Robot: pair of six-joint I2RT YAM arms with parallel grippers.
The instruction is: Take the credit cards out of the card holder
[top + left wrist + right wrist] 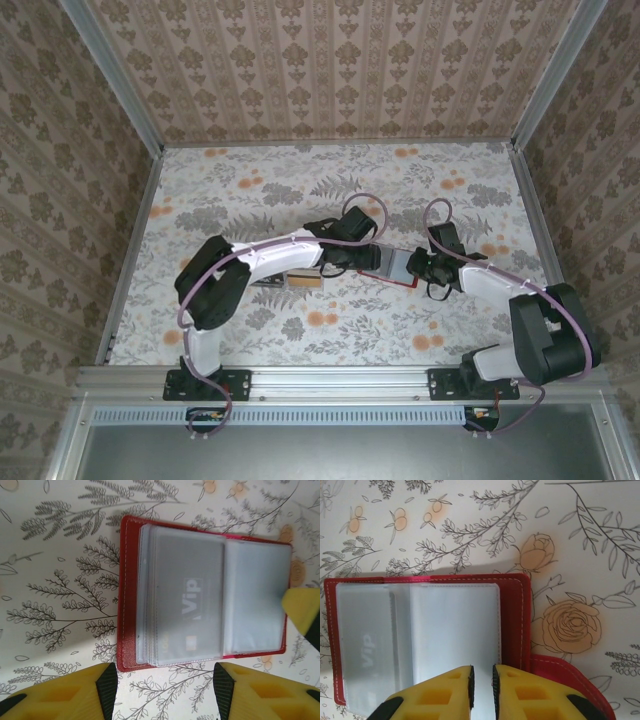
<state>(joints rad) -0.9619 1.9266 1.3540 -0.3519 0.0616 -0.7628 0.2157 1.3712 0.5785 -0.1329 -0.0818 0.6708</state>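
Note:
The red card holder [129,595] lies open on the flowered table, its clear sleeves facing up. A grey credit card [187,595] marked "Vip" sits inside the left sleeve; the right sleeve [455,625] looks empty. My left gripper [165,680] hovers open just off the holder's long edge, with only tablecloth between its fingers. My right gripper [482,675] has its jaws nearly together, a thin slit between them, tips over the right sleeve at the holder's other end. In the top view the left gripper [352,262] and right gripper [418,266] flank the card holder [392,266].
Two loose cards lie on the table left of the holder, a dark one [268,281] and a tan one [306,281], under the left forearm. A metal frame [130,260] and patterned walls bound the table.

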